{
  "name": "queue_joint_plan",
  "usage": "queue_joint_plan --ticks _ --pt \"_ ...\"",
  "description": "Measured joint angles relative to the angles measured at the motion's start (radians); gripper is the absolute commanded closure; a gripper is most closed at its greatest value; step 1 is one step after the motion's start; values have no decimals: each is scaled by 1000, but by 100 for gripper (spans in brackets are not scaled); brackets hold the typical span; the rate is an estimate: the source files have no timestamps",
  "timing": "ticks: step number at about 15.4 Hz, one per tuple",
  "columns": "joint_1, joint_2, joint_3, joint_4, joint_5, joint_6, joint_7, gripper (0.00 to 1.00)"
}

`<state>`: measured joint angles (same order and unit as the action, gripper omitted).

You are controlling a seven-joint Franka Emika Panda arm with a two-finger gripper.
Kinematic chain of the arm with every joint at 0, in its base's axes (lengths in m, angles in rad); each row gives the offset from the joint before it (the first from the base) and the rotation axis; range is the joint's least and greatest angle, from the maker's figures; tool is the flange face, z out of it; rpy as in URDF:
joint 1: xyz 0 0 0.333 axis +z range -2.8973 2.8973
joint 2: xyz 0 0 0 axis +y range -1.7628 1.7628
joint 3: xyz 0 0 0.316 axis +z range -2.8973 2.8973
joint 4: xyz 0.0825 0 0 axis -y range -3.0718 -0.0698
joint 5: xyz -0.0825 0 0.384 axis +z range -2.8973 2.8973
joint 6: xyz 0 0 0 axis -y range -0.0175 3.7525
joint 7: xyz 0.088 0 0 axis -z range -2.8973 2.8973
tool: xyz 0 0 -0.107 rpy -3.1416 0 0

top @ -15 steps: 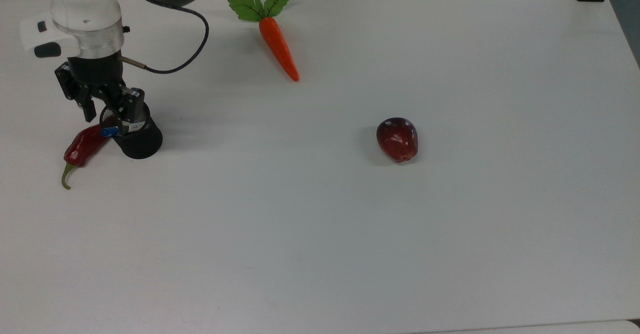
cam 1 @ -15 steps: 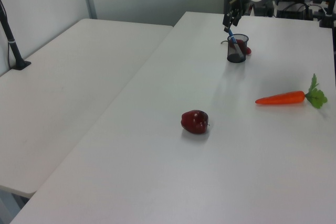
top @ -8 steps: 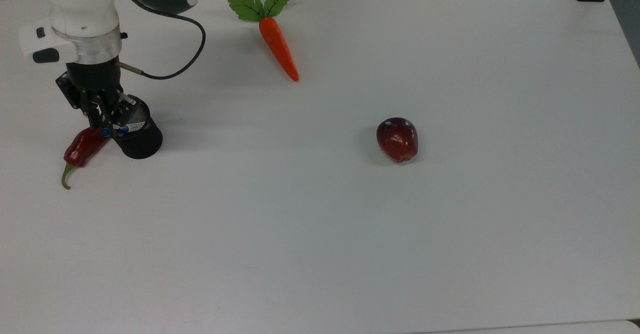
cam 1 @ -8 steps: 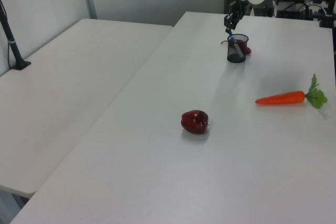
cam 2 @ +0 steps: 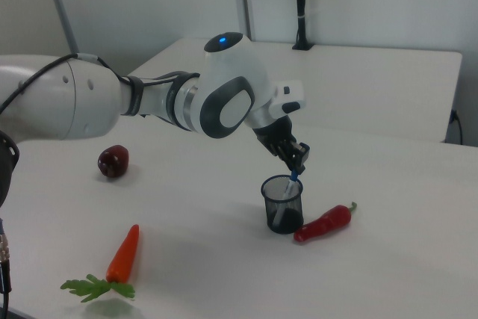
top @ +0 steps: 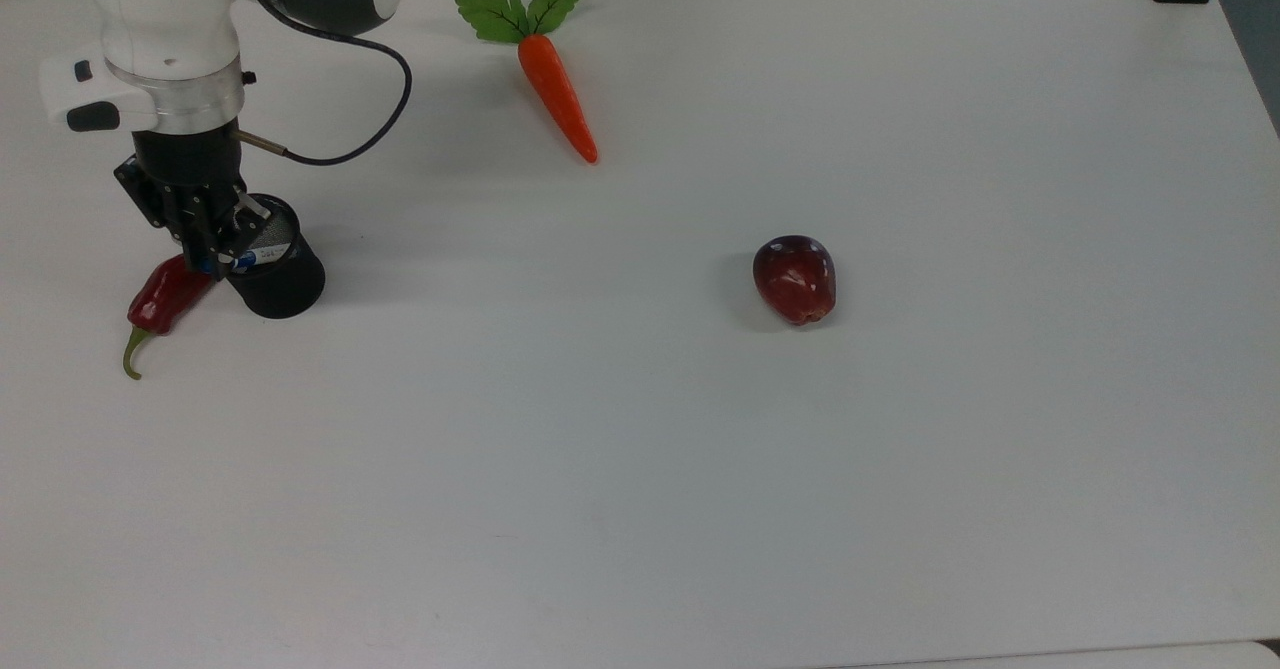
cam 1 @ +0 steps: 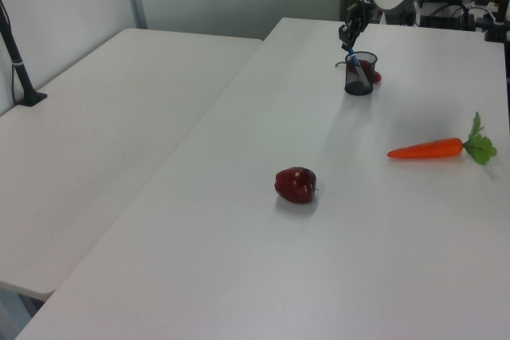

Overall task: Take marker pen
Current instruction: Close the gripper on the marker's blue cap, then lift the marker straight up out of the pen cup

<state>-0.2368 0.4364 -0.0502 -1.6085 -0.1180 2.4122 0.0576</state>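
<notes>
Above the black mesh cup, 1 claw seems clamped on the marker pen (blue cap up); an off-vertical lift could tip the cup.

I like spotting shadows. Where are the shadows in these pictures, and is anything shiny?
In the top view, the apple casts a soft shadow toward the top view's left, and a white glint sits on its skin. In the right view, the pepper gleams and the carrot has a faint shadow underneath.
</notes>
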Motion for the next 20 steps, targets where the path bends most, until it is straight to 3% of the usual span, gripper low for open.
queue_joint_plan --ticks 10,20 --pt "-3 -17 0 14 1 0 3 89" --pt "0 -158 13 26 1 -11 8 89"
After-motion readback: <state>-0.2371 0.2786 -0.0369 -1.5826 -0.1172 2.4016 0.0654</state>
